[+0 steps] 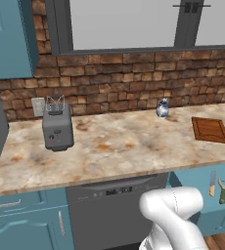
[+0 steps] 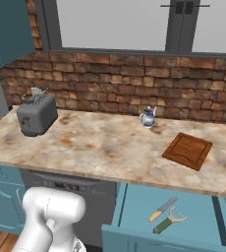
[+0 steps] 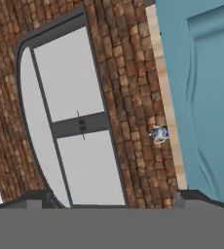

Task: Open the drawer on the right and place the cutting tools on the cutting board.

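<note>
**A:** Starting from the claw: can you tell how it stands?

**B:** Not really. In the hand view only two dark tips (image 3: pixel 36 197) poke up at the bottom edge, far out toward either side. That hints they are apart, but I cannot tell for sure, and nothing sits between them. The camera looks along them at the window (image 3: pixel 70 121) and the brick wall (image 3: pixel 128 73), with a small blue-and-white jug (image 3: pixel 159 133) against the bricks and the open drawer's teal front to one side. So the hand is rolled and aimed up at the wall, not down at the work.

**A:** And the arm?

**B:** Its white elbow (image 1: pixel 175 205) bulges low in front of the dark grey dishwasher (image 1: pixel 112 210), below the surface (image 1: pixel 114 146).

**A:** Where are the tools, then?

**B:** In the drawer (image 2: pixel 134 209), which already stands pulled out, to the arm's right. The knife (image 2: pixel 162 209) and the green-handled peeler (image 2: pixel 168 220) lie side by side on its teal floor, just beside each other, possibly touching near the blade tip. Both long axes run on the same slant, handles toward the robot and its left, metal ends away toward the wall and right.

**A:** And the cutting board?

**B:** Flat on the surface (image 2: pixel 187 150), directly above and behind the open drawer, bare. The toaster (image 2: pixel 35 114) is well apart, far left.

**A:** So the coming move?

**B:** I judge the opening is done. The claw must swing right and tip downward over the drawer, then turn so it closes across one handle's slant. The knife lies nearer the arm.
</note>
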{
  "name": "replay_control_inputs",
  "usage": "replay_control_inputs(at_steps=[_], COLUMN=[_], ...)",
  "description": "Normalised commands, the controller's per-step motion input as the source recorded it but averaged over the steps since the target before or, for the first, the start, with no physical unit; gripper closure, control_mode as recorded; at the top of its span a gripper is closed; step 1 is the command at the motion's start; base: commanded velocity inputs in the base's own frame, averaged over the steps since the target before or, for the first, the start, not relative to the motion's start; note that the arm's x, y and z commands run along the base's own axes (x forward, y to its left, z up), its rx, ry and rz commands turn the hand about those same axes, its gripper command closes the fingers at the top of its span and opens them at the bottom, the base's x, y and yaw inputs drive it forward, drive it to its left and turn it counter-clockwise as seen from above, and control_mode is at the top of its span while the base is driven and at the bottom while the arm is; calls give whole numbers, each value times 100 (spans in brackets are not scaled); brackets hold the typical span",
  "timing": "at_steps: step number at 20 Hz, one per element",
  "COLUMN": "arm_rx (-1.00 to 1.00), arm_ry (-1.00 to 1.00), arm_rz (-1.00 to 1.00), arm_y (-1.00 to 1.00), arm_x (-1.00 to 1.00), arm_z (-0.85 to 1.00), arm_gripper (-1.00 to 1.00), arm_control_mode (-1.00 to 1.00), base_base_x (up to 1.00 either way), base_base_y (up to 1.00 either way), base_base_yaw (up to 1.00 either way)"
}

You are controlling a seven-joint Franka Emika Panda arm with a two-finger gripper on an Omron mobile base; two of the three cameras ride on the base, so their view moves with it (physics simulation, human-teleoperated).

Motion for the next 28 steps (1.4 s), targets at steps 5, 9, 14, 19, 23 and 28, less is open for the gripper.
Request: replay_control_inputs(at_steps=[5, 9, 14, 19, 23, 28], arm_rx=[0, -2, -5, -12, -15, -19], arm_ry=[-2, 0, 0, 0, 0, 2], arm_rz=[0, 0, 0, 0, 0, 0], arm_y=[13, 22, 33, 50, 55, 47], arm_x=[-18, -9, -3, 0, 0, 4], arm_z=[76, 85, 76, 78, 87, 68], arm_gripper=[-100, -100, -100, -100, -100, -100], arm_control_mode=[-100, -100, -100, -100, -100, -100], base_base_x=[0, 0, 0, 0, 0, 0], base_base_y=[0, 0, 0, 0, 0, 0], base_base_yaw=[0, 0, 0, 0, 0, 0])
